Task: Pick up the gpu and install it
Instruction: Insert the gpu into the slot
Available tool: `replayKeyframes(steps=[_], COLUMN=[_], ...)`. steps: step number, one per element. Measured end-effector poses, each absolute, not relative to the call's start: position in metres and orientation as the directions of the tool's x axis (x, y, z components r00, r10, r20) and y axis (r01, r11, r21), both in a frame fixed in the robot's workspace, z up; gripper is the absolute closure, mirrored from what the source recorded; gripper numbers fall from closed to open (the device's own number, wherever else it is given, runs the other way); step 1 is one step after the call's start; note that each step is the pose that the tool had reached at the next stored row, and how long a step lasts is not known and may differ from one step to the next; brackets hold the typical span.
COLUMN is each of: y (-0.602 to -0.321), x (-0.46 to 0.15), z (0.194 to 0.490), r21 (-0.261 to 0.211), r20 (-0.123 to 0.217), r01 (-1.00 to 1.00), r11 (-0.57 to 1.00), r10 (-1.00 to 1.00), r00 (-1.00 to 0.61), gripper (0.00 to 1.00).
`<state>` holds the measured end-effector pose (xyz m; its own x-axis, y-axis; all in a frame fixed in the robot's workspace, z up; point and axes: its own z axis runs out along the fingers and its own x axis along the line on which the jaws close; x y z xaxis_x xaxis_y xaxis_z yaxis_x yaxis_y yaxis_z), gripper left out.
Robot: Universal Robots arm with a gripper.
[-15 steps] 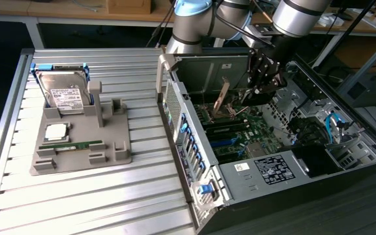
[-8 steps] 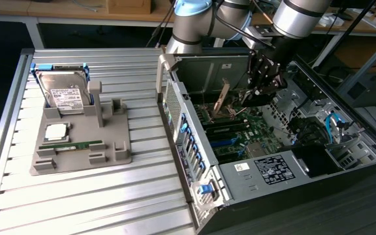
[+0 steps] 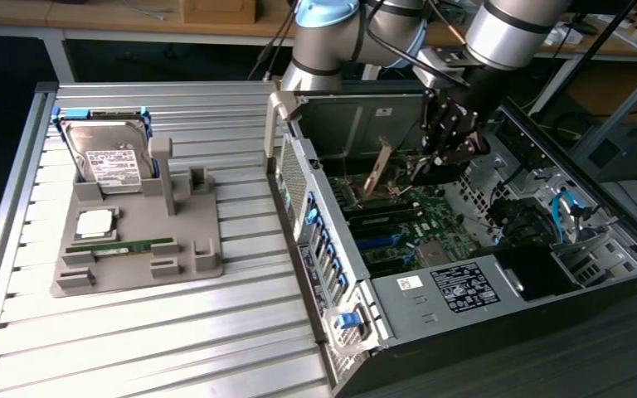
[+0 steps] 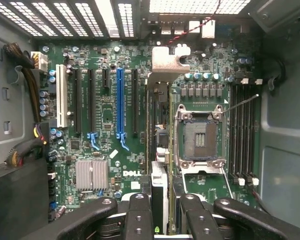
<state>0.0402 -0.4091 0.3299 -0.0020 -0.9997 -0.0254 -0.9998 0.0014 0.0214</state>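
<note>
Claw point(image 4: 166, 210) gripping gpu point(image 4: 159, 130) over motherboard point(image 4: 107, 105)

Slatted metal table point(image 3: 130, 332), wooden desks point(image 3: 109, 18) behind.

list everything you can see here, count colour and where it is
gpu: one, brownish board with silver bracket, standing on edge over the motherboard, between the gripper fingers
computer case: one, black and grey, open, on the exterior view's right
motherboard: one, green, inside the case, with blue, black and white slots
cpu socket: one, silver frame, empty, beside the gpu
heatsink: one, silver, on the motherboard
parts holder: one, grey, on the slatted table
hard drive: one, silver with white label, propped in the holder
memory stick: one, green, flat in the holder
processor chip: one, silver, in the holder
slatted table: one, metal grey
gripper: one, black, closed on the gpu
</note>
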Motion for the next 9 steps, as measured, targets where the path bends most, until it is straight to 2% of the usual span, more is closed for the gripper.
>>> replayKeyframes(steps=[9], y=[-0.4156], x=[0.0398], z=[0.3290], r21=[0.021], r20=[-0.025], r01=[-1.000], r11=[0.001], r10=[-1.000], r00=[-0.002], gripper=[0.73])
